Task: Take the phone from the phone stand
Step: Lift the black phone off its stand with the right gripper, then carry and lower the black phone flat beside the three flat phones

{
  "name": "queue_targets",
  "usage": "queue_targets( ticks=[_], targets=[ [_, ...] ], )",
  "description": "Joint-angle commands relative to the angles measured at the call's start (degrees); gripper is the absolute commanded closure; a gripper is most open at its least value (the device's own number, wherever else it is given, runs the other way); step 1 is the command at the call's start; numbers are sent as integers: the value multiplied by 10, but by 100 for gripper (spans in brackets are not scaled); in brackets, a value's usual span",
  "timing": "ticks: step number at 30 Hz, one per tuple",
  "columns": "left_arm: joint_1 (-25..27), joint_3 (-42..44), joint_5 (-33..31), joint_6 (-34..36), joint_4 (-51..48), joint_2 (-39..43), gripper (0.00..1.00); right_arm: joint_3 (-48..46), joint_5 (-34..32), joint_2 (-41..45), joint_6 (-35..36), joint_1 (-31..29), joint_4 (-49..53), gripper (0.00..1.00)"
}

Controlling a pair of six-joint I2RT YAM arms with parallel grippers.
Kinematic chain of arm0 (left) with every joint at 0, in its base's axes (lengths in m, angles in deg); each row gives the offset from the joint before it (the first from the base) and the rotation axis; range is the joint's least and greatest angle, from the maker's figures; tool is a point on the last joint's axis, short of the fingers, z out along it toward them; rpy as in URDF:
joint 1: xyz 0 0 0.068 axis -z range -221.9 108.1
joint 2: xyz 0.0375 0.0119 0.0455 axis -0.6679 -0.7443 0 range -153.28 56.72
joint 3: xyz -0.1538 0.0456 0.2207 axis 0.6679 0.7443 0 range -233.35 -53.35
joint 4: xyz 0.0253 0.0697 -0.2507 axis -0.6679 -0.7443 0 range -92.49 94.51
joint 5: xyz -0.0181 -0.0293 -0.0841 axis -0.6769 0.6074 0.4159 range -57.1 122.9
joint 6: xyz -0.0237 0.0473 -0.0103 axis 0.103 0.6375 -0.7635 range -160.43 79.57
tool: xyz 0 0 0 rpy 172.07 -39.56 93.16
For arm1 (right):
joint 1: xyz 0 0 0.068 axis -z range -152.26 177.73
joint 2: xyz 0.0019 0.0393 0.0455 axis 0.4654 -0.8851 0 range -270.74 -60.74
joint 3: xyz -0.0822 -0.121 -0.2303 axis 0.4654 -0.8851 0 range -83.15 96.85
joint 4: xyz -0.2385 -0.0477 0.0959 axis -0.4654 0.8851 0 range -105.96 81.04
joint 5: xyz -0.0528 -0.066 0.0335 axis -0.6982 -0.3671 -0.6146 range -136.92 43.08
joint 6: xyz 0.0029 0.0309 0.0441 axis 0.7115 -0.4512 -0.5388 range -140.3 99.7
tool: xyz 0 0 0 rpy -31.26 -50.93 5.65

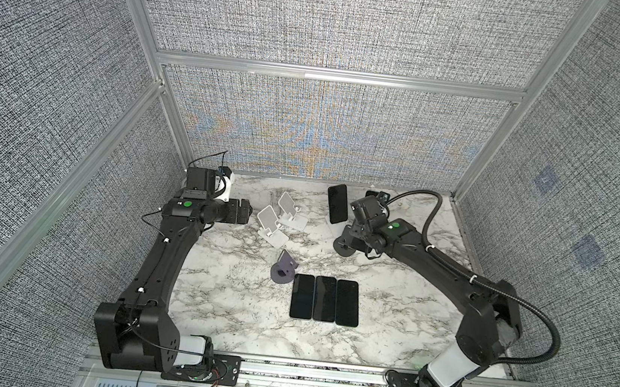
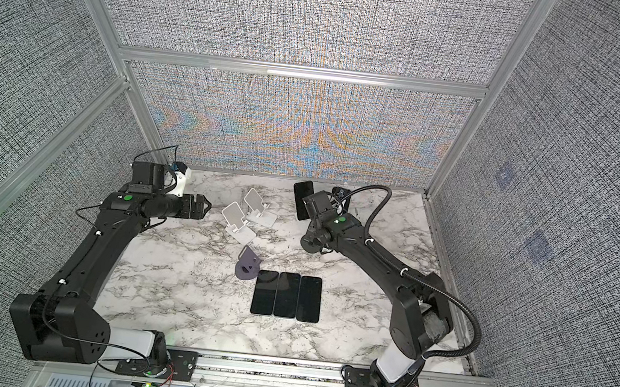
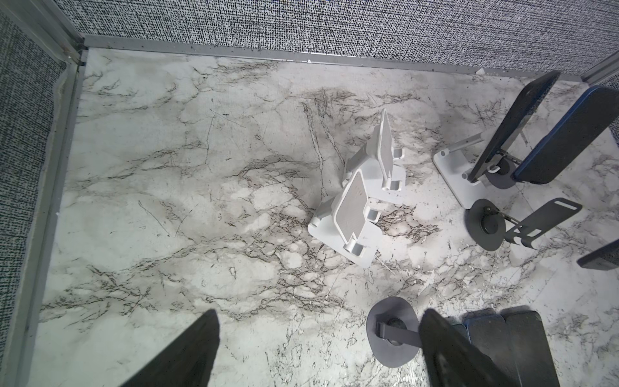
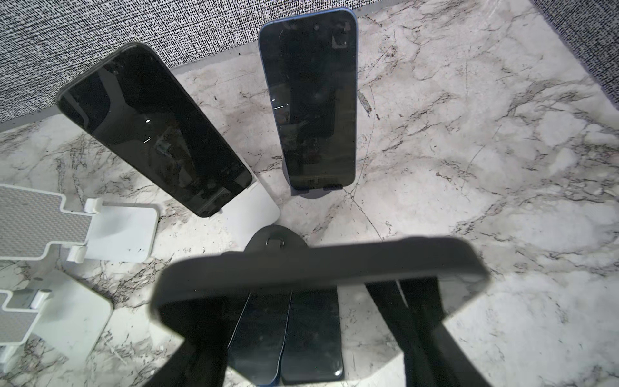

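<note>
Back right of the tabletop (image 1: pixel 384 328), the right gripper (image 4: pixel 301 301) is pinching the phone (image 4: pixel 318 264) across its width, held over the round base of the phone stand (image 3: pixel 479 234) and clear of its cradle, which is bare in the left wrist view. Count: six phones, six stands. Three flat phones (image 1: pixel 325 299) lie side by side, touching, front centre. Two more are propped: black phone (image 4: pixel 154 127) on the loaded white stand (image 4: pixel 258 204), blue phone (image 4: pixel 311 100) on the rear dark stand (image 4: pixel 303 195), both close to the back wall rail. Two empty white stands (image 1: pixel 278 218) sit left of centre, just beside each other. The front dark stand (image 1: pixel 282 270) is empty, just beside the flat row's back-left corner. Left gripper (image 3: pixel 318 315) is spread wide with nothing between its fingers, over the back-left area. Open room: bare marble in the back-left corner, front left, and along the right edge beyond the right arm. The back-right cluster is tight.
</note>
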Motion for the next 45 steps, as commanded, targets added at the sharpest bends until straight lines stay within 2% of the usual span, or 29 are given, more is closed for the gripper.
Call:
queue_targets(
  ticks=[1, 11, 16, 23, 32, 39, 45],
  targets=[
    [0, -1, 0, 4, 3, 4, 6, -17, 11, 27, 3, -2, 26, 40],
    [0, -2, 13, 13, 3, 1, 7, -59, 56, 129, 45, 2, 155, 44],
    [0, -2, 17, 15, 5, 1, 8, -67, 123, 164, 60, 20, 218, 49],
    [-1, -2, 21, 12, 7, -1, 8, -62, 176, 206, 79, 39, 291, 52],
    [0, -2, 21, 10, 7, -4, 8, -64, 258, 187, 138, 73, 340, 52],
    [1, -2, 21, 11, 7, -5, 8, -62, 331, 130, 188, 84, 348, 52],
    [0, -2, 20, 11, 4, -7, 8, -72, 360, 88, 206, 84, 341, 52]
  ],
)
